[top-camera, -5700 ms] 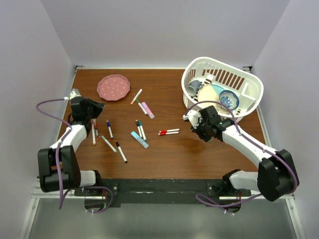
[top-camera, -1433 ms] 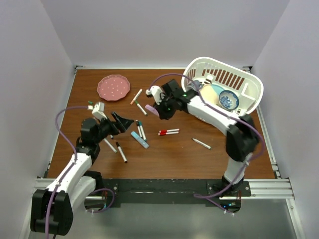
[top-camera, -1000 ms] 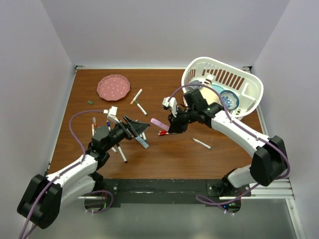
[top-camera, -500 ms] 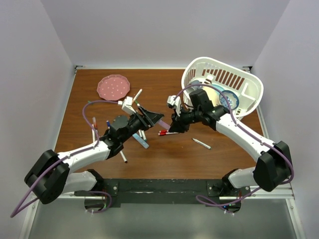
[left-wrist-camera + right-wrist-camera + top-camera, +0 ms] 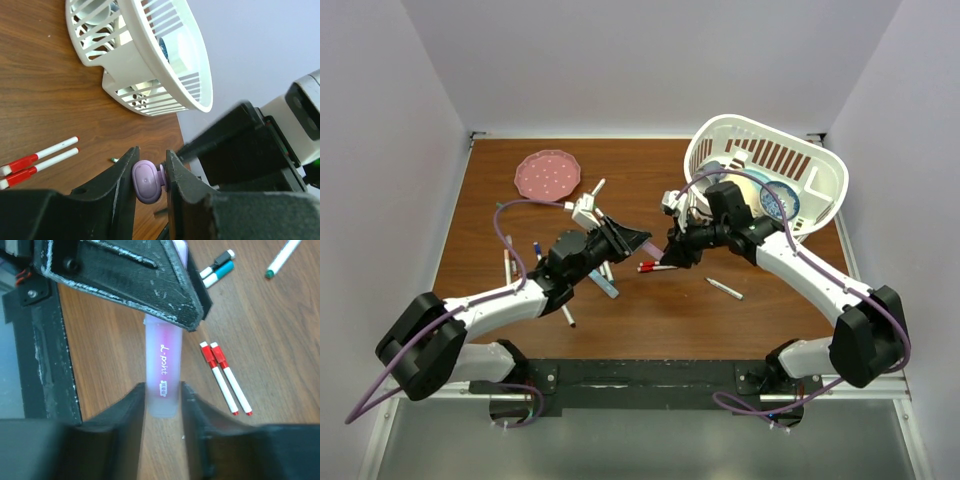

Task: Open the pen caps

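Grippers meeting above the brown wooden table (image 5: 720, 320): the right gripper (image 5: 162, 405) is open around the translucent pink highlighter barrel (image 5: 162, 360), and the left gripper (image 5: 150, 167) pinches the rounded lilac plastic cap (image 5: 146, 181) at its far end. The cap appears seated on the barrel, though fingers hide the joint. Two red-capped white markers (image 5: 37, 162) lie below, near the white slatted plastic basket (image 5: 150, 55).

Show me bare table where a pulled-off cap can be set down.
Free: the near edge of the brown wooden table, in front of the lone white pen; also the far strip between the pink round plate and white slatted plastic basket. Crowded: centre-left, among scattered white markers.
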`<state>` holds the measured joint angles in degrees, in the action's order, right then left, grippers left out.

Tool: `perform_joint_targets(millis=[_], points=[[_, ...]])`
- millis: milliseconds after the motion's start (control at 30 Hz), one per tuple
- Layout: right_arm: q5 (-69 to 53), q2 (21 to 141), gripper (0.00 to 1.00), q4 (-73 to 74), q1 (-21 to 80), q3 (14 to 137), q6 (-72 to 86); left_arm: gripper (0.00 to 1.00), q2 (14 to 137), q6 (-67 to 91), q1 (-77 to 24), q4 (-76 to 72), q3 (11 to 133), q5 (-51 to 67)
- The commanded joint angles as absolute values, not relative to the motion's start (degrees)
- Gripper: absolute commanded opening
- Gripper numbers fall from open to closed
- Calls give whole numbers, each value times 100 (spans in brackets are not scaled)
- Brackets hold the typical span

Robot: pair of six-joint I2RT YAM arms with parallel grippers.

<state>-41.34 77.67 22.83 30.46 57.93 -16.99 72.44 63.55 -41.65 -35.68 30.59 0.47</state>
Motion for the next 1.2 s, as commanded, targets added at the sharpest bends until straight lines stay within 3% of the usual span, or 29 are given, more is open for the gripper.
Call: perform_joint_targets(millis=[0,100,167,267,300,333,400,433,667,900,1167], points=[[-4921,7462,64,1872,2997,5581,-1477,0,7294,5802,-4166,-3946,3436,552],[-5176,7471,76,1749,2962,5572,-1284,0,7557,5529,-4149,-4236,3594,1314],[-5290,7523,76,1670,2953,5634,-1091,0,7725,5450,-4131,-4297,3787,1668],[-5387,7550,68,1521,2918,5634,-836,0,7936,5405,-4131,-4403,3920,2021],[-5379,7532,60,1486,2909,5599,-774,0,7954,5370,-4131,-4377,3955,2013],[-5344,7506,39,1424,2900,5581,-686,0,7937,5353,-4131,-4360,3964,1978],[-5265,7497,17,1415,2883,5564,-642,0,7876,5300,-4105,-4263,4008,1820],[-5256,7523,0,1459,2874,5563,-642,0,7823,5309,-4070,-4097,4025,1706],[-5309,7620,0,1432,2874,5405,-562,0,7067,5704,-2410,-3086,4508,196],[-5160,7594,0,1494,2865,5396,-641,0,6645,5880,-1249,-2646,4808,-35],[-2366,7786,0,2856,2821,5441,-1906,0,5968,5484,-20,-1459,3606,674]])
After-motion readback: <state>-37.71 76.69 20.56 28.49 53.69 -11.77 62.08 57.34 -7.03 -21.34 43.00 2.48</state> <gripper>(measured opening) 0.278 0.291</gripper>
